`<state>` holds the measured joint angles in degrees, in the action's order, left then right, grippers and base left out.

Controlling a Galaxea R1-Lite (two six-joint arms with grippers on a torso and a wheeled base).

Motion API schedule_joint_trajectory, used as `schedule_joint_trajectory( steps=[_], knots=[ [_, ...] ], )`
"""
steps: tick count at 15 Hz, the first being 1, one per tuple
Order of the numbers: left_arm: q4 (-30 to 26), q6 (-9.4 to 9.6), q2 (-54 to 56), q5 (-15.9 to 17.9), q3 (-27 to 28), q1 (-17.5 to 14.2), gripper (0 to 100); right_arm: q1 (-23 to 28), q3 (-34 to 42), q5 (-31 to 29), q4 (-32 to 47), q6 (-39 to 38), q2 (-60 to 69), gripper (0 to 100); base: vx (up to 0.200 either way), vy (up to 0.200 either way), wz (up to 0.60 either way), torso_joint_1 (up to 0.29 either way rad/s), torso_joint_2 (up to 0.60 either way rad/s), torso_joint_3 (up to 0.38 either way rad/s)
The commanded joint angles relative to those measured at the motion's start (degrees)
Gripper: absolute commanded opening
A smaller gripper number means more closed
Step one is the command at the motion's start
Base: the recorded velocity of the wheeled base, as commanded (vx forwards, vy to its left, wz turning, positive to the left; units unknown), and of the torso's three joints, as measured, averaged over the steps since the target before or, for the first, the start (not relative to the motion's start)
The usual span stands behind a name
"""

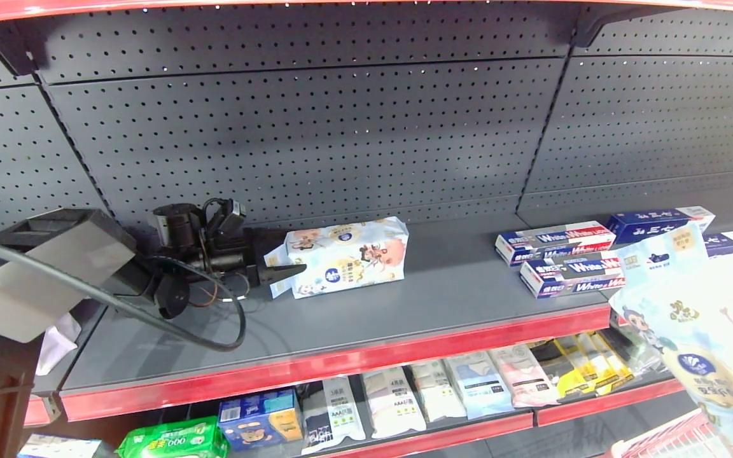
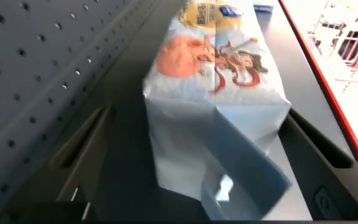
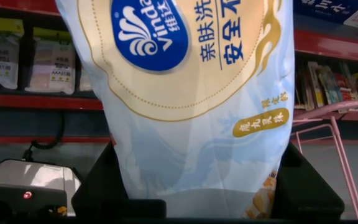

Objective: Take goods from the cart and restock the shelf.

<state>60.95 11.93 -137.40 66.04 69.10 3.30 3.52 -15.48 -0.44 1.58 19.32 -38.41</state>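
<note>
A white tissue pack (image 1: pixel 341 254) with cartoon print lies on the grey shelf (image 1: pixel 455 299), close to the pegboard back. My left gripper (image 1: pixel 284 256) is at the pack's left end, open, with a finger on each side. In the left wrist view the pack (image 2: pixel 216 93) lies between the fingers (image 2: pixel 82 155) with a gap on one side. A second, larger tissue pack (image 1: pixel 691 318) hangs at the lower right in front of the shelf. My right gripper (image 3: pixel 201 165) is shut on the bottom end of that second pack (image 3: pixel 191 93).
Toothpaste boxes (image 1: pixel 554 242) lie on the shelf's right part, with a blue box (image 1: pixel 653 222) behind them. The shelf has a red front edge (image 1: pixel 341 366). Below it sit packaged goods (image 1: pixel 468 381). A red cart rim (image 1: pixel 678 439) shows at bottom right.
</note>
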Motion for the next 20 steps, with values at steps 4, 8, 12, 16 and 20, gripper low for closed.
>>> schedule_joint_trajectory(
  steps=[4,8,12,16,20],
  knots=[
    [0.3,-1.30,-1.5,-0.9,2.8,2.1,100,0.0,-0.1,0.0,0.0,0.0,0.2,0,0.000,0.000,0.00,0.000,0.00,0.000],
    [-0.4,-1.30,-1.8,-1.0,3.7,3.0,100,0.1,0.0,-0.1,0.0,0.0,0.3,0,0.000,0.000,0.00,0.000,0.00,0.000],
    [-2.2,-1.39,-1.7,-1.2,4.4,2.9,100,0.1,0.4,-0.1,0.1,0.0,0.8,0,0.000,0.000,0.00,0.000,0.00,0.000],
    [-2.9,-1.39,-1.8,-2.7,5.1,3.0,100,0.1,0.8,-0.1,0.1,0.1,1.1,0,0.000,0.000,0.00,0.000,0.00,0.000],
    [-2.6,-2.09,-1.7,-3.1,5.3,3.3,100,0.1,1.2,-0.2,0.0,0.1,1.1,0,0.000,0.000,0.00,0.000,0.00,0.000]
  ],
)
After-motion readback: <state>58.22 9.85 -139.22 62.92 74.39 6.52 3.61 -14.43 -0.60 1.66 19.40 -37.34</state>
